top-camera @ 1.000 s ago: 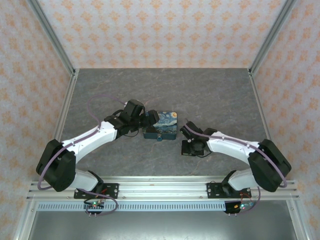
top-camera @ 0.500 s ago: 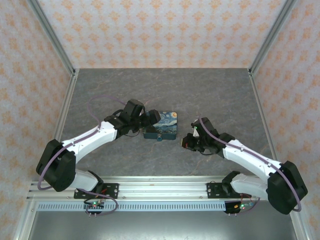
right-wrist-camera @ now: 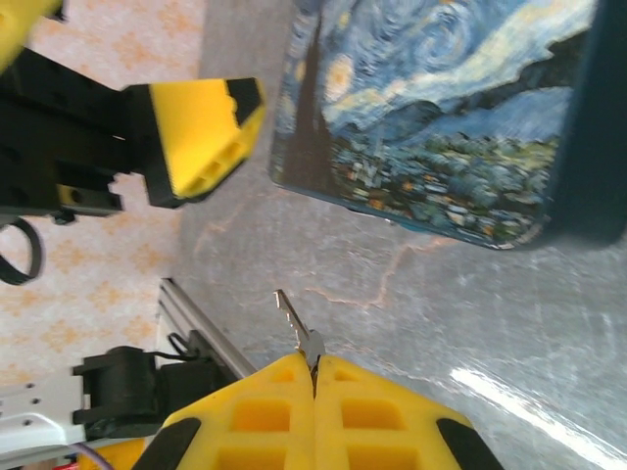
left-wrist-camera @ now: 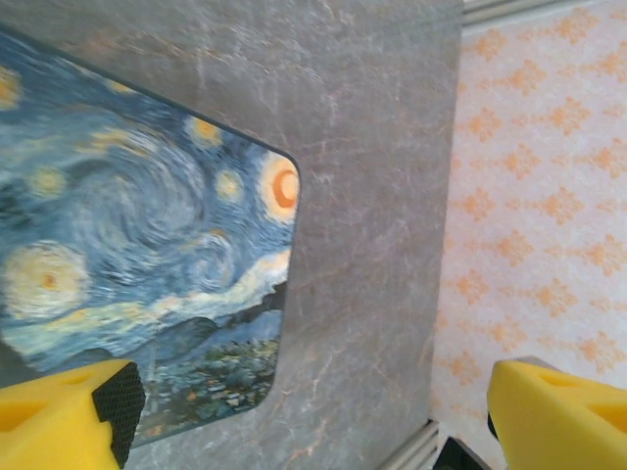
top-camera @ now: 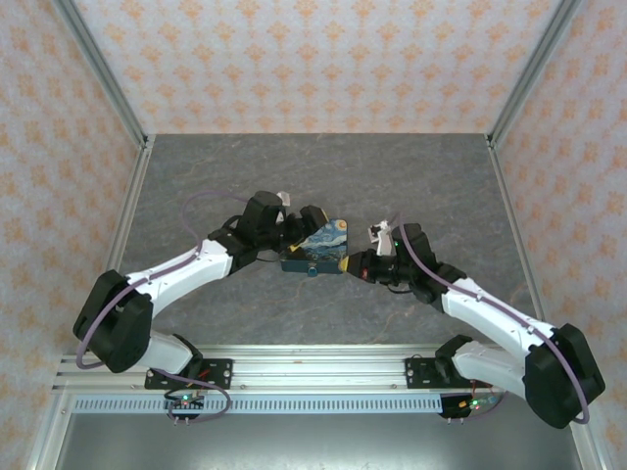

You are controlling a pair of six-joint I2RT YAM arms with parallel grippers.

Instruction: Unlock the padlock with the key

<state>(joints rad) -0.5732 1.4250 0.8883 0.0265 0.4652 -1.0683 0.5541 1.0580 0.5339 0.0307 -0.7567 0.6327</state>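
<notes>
The blue-and-yellow Starry Night box point(top-camera: 321, 248) lies mid-table. The padlock point(top-camera: 311, 271), a tiny teal piece, hangs at the box's near edge. My left gripper point(top-camera: 305, 228) is open at the box's far left corner. In the left wrist view its yellow fingertips point(left-wrist-camera: 61, 411) stand wide apart, one beside the box lid point(left-wrist-camera: 137, 245), the other in front of the patterned wall. My right gripper point(top-camera: 356, 264) sits just right of the box, shut on the key point(right-wrist-camera: 296, 328), whose toothed blade sticks out past the fingertips point(right-wrist-camera: 274, 411) above the table, short of the box point(right-wrist-camera: 441, 127).
The grey marble tabletop point(top-camera: 323, 176) is walled by patterned panels with metal rails along the sides point(top-camera: 127, 215). In the right wrist view the left gripper's yellow finger point(right-wrist-camera: 201, 137) shows beside the box. Open floor lies behind and in front of the box.
My right arm has swung in toward the box's right side with the key. The left gripper has shifted right over the box corner, and the box has stayed in place.
</notes>
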